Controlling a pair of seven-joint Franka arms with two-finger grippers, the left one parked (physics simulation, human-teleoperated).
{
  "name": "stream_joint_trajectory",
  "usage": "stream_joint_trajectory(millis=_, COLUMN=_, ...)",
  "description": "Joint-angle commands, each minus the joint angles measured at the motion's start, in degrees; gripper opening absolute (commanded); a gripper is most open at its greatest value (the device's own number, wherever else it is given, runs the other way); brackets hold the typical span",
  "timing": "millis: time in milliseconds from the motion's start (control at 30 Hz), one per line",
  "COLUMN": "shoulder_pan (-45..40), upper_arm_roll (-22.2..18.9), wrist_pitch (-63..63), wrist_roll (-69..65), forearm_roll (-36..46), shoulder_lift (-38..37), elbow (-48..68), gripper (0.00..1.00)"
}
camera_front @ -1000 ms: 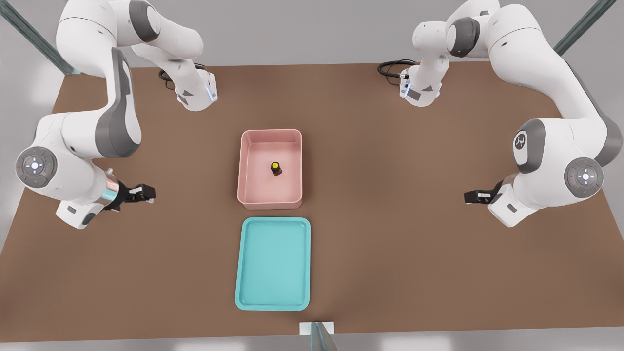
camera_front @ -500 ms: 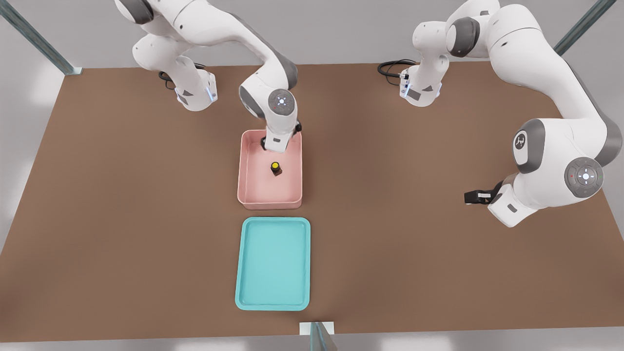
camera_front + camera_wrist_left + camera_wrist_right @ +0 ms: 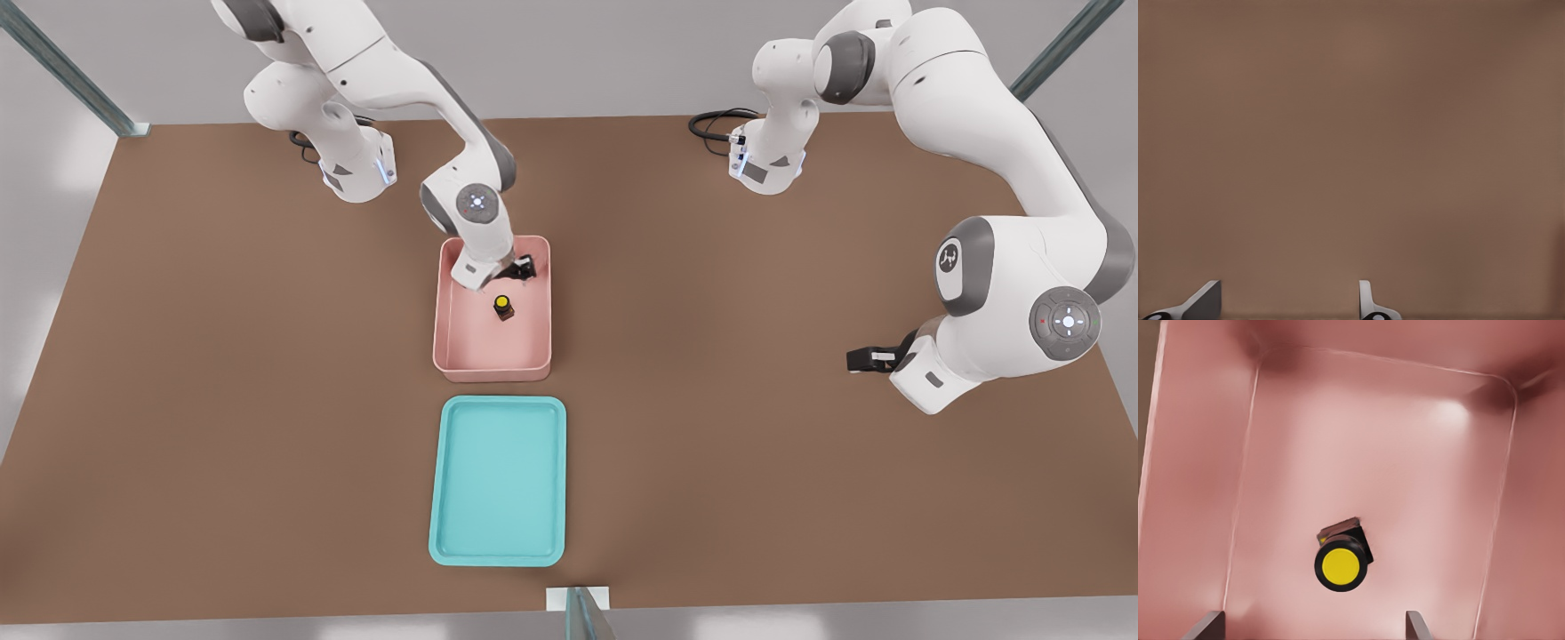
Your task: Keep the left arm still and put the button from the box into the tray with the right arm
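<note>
1. The right arm [image 3: 391, 80] reaches in from the upper left of the front view, bending down over the far end of the pink box [image 3: 492, 369].
2. Its black hand [image 3: 520, 269] hangs over the upper part of the box in the front view, just above the button [image 3: 502, 305] in the picture and not touching it.
3. In the right wrist view two grey fingertips [image 3: 1205, 628] show at the lower edge, set well apart, so the hand is spread and grips nothing.
4. The button [image 3: 1340, 565], a yellow cap on a small black base, stands on the floor of the box [image 3: 1198, 487] near its middle, clear of all four walls.
5. In the right wrist view the button sits between the two fingertips and a little beyond them.
6. The turquoise tray [image 3: 436, 498] lies just below the box in the front view, near the lower middle of the frame, with a narrow strip of brown desk [image 3: 756, 462] between them.
7. The left arm [image 3: 1005, 222] stands at the front view's right, with a small white logo on a grey cap [image 3: 949, 259]; no letters can be read in it.
8. The left wrist view shows brown desk [image 3: 1351, 147] and two fingertips set apart at the lower edge.
</note>
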Motion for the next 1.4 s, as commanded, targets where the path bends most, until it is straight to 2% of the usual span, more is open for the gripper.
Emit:
stream_joint_trajectory(millis=0, shoulder_pan=0.1, upper_arm_roll=-0.7, wrist_pitch=7.4, wrist_roll=12.3, forearm_roll=0.1, shoulder_lift=-0.3, elbow=-0.7, gripper=1.0)
stream_joint_trajectory(millis=100, shoulder_pan=0.0, upper_arm_roll=-2.0, wrist_pitch=7.4, wrist_roll=8.5, forearm_roll=0.0, shoulder_lift=-0.3, elbow=-1.4, gripper=1.0)
stream_joint_trajectory(millis=367, shoulder_pan=0.0, upper_arm_roll=-2.0, wrist_pitch=8.1, wrist_roll=5.0, forearm_roll=0.0, shoulder_lift=1.5, elbow=-2.2, gripper=1.0)
stream_joint_trajectory(millis=633, shoulder_pan=0.0, upper_arm_roll=-0.9, wrist_pitch=14.8, wrist_roll=6.3, forearm_roll=0.2, shoulder_lift=4.0, elbow=-4.8, gripper=1.0)
stream_joint_trajectory(millis=1067, shoulder_pan=-0.1, upper_arm_roll=-0.9, wrist_pitch=18.5, wrist_roll=6.3, forearm_roll=0.3, shoulder_lift=7.2, elbow=-4.8, gripper=0.99)
stream_joint_trajectory(millis=1100, shoulder_pan=-0.1, upper_arm_roll=-0.9, wrist_pitch=18.5, wrist_roll=6.3, forearm_roll=0.3, shoulder_lift=7.3, elbow=-4.7, gripper=0.95)
stream_joint_trajectory(millis=1133, shoulder_pan=-0.1, upper_arm_roll=-0.9, wrist_pitch=18.5, wrist_roll=6.2, forearm_roll=0.3, shoulder_lift=7.3, elbow=-4.7, gripper=0.85)
stream_joint_trajectory(millis=1167, shoulder_pan=-0.1, upper_arm_roll=-0.9, wrist_pitch=18.5, wrist_roll=6.1, forearm_roll=0.3, shoulder_lift=7.2, elbow=-4.7, gripper=0.68)
stream_joint_trajectory(millis=1233, shoulder_pan=-0.1, upper_arm_roll=-0.9, wrist_pitch=18.4, wrist_roll=6.1, forearm_roll=0.3, shoulder_lift=7.2, elbow=-4.7, gripper=0.54)
stream_joint_trajectory(millis=1300, shoulder_pan=-0.2, upper_arm_roll=-0.9, wrist_pitch=18.1, wrist_roll=6.3, forearm_roll=0.3, shoulder_lift=7.1, elbow=-4.6, gripper=0.45)
stream_joint_trajectory(millis=1367, shoulder_pan=-0.4, upper_arm_roll=-0.9, wrist_pitch=17.9, wrist_roll=6.1, forearm_roll=0.4, shoulder_lift=6.8, elbow=-4.5, gripper=0.43)
